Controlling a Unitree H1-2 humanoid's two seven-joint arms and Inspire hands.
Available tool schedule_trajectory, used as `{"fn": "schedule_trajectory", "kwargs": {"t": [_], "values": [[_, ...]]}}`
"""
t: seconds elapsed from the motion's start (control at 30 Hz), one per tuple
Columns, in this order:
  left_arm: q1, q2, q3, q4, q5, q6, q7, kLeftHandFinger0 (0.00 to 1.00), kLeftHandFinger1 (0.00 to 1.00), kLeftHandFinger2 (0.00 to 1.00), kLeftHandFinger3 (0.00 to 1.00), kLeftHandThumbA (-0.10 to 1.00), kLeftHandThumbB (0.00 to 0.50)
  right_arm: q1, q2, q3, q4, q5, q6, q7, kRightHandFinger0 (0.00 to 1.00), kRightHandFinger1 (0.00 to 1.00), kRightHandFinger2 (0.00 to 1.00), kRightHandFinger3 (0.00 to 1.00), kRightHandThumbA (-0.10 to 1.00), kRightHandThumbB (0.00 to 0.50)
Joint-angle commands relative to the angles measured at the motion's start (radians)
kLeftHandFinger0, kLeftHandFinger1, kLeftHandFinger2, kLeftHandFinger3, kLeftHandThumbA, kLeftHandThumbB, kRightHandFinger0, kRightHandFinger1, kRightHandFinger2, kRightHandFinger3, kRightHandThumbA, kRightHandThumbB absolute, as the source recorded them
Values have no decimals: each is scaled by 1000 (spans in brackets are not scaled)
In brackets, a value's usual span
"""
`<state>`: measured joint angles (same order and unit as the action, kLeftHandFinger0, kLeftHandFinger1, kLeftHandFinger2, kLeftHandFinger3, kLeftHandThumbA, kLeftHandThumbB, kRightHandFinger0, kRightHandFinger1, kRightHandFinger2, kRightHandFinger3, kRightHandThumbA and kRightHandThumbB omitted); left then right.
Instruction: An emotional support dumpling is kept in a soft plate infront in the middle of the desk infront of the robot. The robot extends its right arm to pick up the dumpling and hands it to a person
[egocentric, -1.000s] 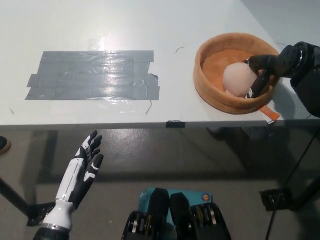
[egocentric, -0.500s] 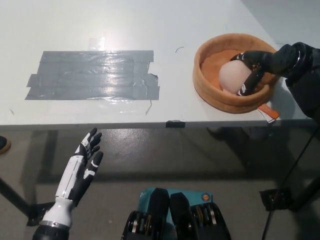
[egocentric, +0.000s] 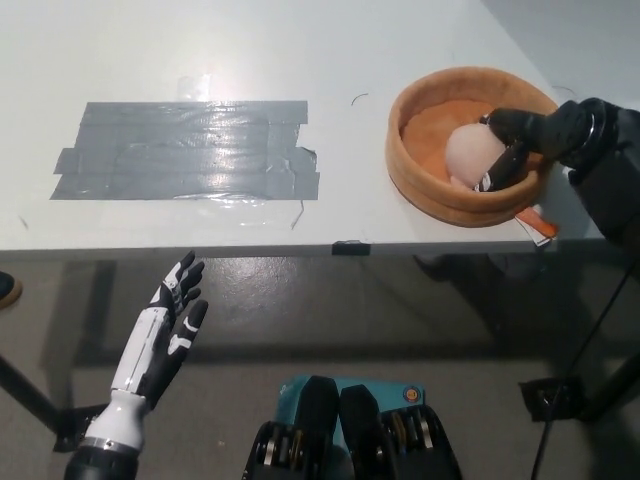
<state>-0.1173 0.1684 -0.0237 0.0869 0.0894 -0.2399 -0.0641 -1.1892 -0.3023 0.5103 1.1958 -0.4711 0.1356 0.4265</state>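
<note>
- Over the last second the black right hand (egocentric: 520, 140) has been closing around the dumpling (egocentric: 470, 155) inside the soft plate (egocentric: 430, 190); a moment ago its fingers were already at the dumpling's right, above and on the near side, much as now.
- The dumpling has barely shifted. It sits low in the orange plate, toward the plate's right half, at the right end of the tabletop (egocentric: 300, 40).
- To me that reads as a grasp being settled, not a lift: nothing suggests the dumpling has left the plate yet.
- The fingers (egocentric: 497, 172) curl against the dumpling's right flank, one running down its near side and others crossing above it. They look closed on it, though how firmly I cannot tell.
- The left side of the dumpling is bare, facing the plate's wall.
- The white left hand (egocentric: 165, 335) hangs below the tabletop edge at the lower left, fingers spread, holding nothing.
- A patch of grey tape (egocentric: 190, 150) lies well apart on the tabletop.
- No person is in view to receive it.
</note>
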Motion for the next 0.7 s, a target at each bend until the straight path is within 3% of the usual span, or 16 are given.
{"fn": "schedule_trajectory", "kwargs": {"t": [0.0,0.03,0.07,0.17,0.2,0.27,0.3,0.33,0.37,0.4,0.43,0.47,0.5,0.57,0.67], "values": [[-23,17,10,-28,-3,-12,-3,1000,1000,1000,1000,862,331,-15,-4,21,64,-44,-87,-117,9,290,567,646,-100,131],[-25,19,10,-27,-3,-12,-4,1000,1000,1000,1000,863,331,-13,-4,20,88,-41,-87,-120,24,400,759,779,-100,137],[-25,20,11,-30,-4,-10,-6,1000,1000,1000,1000,863,330,-3,-8,15,108,-35,-92,-131,156,610,962,927,-100,115],[-25,19,11,-31,-3,-3,-6,1000,1000,1000,1000,864,329,7,-14,1,130,-20,-108,-153,334,848,1000,1000,-100,142],[-25,18,11,-30,-2,-3,-6,1000,1000,1000,1000,864,329,10,-16,-7,135,-13,-118,-166,395,866,1000,961,-100,146],[-34,21,12,-30,0,-1,-7,1000,1000,1000,1000,868,332,5,-26,-29,126,3,-135,-194,639,1000,1000,1000,-100,102],[-35,20,13,-29,-3,-1,-7,1000,1000,1000,1000,868,332,2,-26,-29,127,1,-138,-202,707,1000,1000,938,-100,109],[-35,20,13,-30,-5,1,-8,1000,1000,1000,1000,867,332,3,-28,-51,124,18,-155,-225,692,939,833,548,-100,107],[-36,20,14,-30,-6,2,-9,1000,1000,1000,1000,867,332,3,-30,-71,119,35,-171,-237,448,739,688,492,-100,127],[-38,20,14,-26,-3,0,-7,1000,1000,1000,1000,867,331,-1,-34,-115,101,72,-184,-241,171,464,485,453,-100,154],[-44,20,14,-23,-2,-1,-7,1000,1000,1000,1000,867,330,-6,-35,-129,97,81,-186,-240,70,445,580,540,-100,168],[-51,20,15,-19,-1,-2,-6,1000,1000,1000,1000,868,329,-17,-37,-166,71,102,-181,-258,75,576,837,741,-100,181],[-60,19,16,-14,1,-3,-4,1000,1000,1000,1000,870,329,-28,-41,-197,45,116,-191,-274,141,654,936,905,-100,170],[-81,20,17,-5,3,-4,-3,1000,1000,1000,1000,878,330,-36,-51,-276,-28,163,-206,-272,238,695,949,915,-100,161],[-98,20,15,5,-2,-8,-8,1000,1000,1000,1000,890,322,-13,-62,-380,-200,219,-181,-250,253,682,936,935,-100,140]]}}
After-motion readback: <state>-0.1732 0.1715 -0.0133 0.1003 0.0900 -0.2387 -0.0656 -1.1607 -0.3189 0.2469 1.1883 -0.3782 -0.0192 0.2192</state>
